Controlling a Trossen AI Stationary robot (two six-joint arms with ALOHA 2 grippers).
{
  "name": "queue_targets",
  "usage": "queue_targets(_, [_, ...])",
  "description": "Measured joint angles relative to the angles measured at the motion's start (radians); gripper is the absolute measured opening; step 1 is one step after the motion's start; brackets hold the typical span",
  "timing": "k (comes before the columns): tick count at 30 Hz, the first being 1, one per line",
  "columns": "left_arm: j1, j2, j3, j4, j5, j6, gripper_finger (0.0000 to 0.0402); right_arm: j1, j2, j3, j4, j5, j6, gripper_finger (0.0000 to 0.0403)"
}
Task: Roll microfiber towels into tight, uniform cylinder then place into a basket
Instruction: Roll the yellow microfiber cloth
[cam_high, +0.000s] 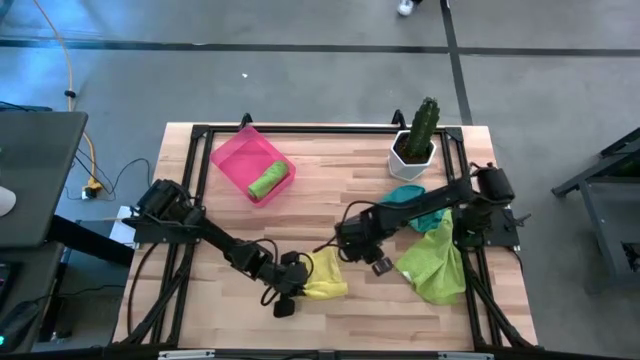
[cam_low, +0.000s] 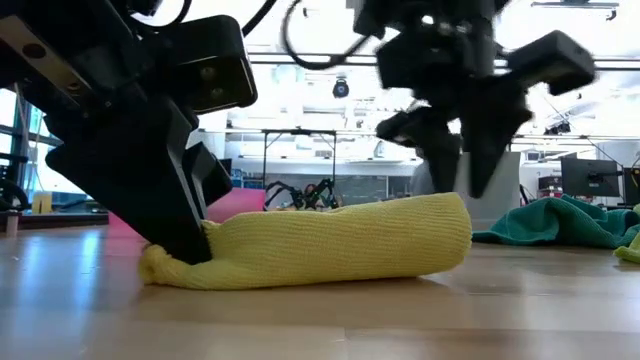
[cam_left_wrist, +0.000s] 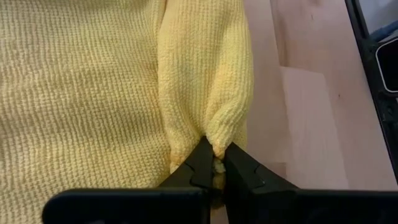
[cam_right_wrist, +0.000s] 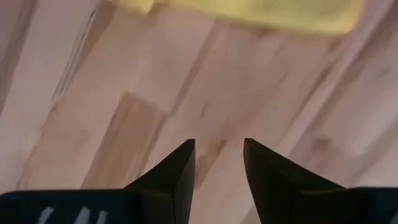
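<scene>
A yellow towel (cam_low: 320, 245), partly rolled into a thick fold, lies on the wooden table near its front edge (cam_high: 325, 275). My left gripper (cam_left_wrist: 214, 157) is shut on one end of that roll. My right gripper (cam_right_wrist: 219, 146) hangs open just past the roll's other end (cam_low: 455, 170), over bare wood, touching nothing. The pink basket (cam_high: 232, 155) sits at the far left with a rolled lime green towel (cam_high: 268, 182) lying in it. A teal towel (cam_high: 415, 205) and a lime green towel (cam_high: 435, 262) lie crumpled at the right. My left gripper pinches the end of the yellow towel's rolled fold (cam_left_wrist: 214, 146) between its two fingertips; several layers are bunched there. The fingers slant down onto it from the table's left side (cam_low: 185, 245). The roll lies flat on the table and looks slack.
A white pot with a green cactus (cam_high: 415, 145) stands at the far right, behind the teal towel. Bare wood (cam_high: 330, 190) lies between the basket and the right-hand towels. A black frame runs round the table's edges.
</scene>
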Motion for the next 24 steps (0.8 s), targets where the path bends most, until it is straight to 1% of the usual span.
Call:
queue_targets(2, [0.0,0.0,0.0,0.0,-0.001,0.0,0.0006,-0.001,-0.051,-0.1,0.076,-0.007,0.034,0.0129])
queue_targets(5, [0.0,0.0,-0.001,0.004,-0.004,0.008,0.0006,-0.004,-0.156,-0.255,0.232,0.021,0.163,0.0126])
queue_targets(9, [0.01,0.0,-0.003,0.015,-0.005,0.025,0.0006,0.026,-0.318,-0.44,0.573,0.077,0.338,0.0115])
queue_targets(12, [0.033,0.0,-0.004,0.015,0.004,0.005,0.0006,0.083,-0.409,-0.568,0.843,0.118,0.368,0.0107])
queue_targets(14, [0.049,0.001,-0.004,0.019,0.021,-0.016,0.0006,0.119,-0.447,-0.641,0.981,0.126,0.37,0.0104])
queue_targets(19, [0.067,0.004,-0.005,0.035,0.038,-0.029,0.0006,0.202,-0.451,-0.757,1.215,0.133,0.357,0.0103])
queue_targets(22, [0.067,0.005,-0.005,0.041,0.03,-0.03,0.0006,0.24,-0.396,-0.779,1.317,0.185,0.331,0.0104])
queue_targets(24, [0.067,0.005,-0.005,0.04,0.027,-0.037,0.0006,0.252,-0.343,-0.776,1.382,0.197,0.292,0.0109])
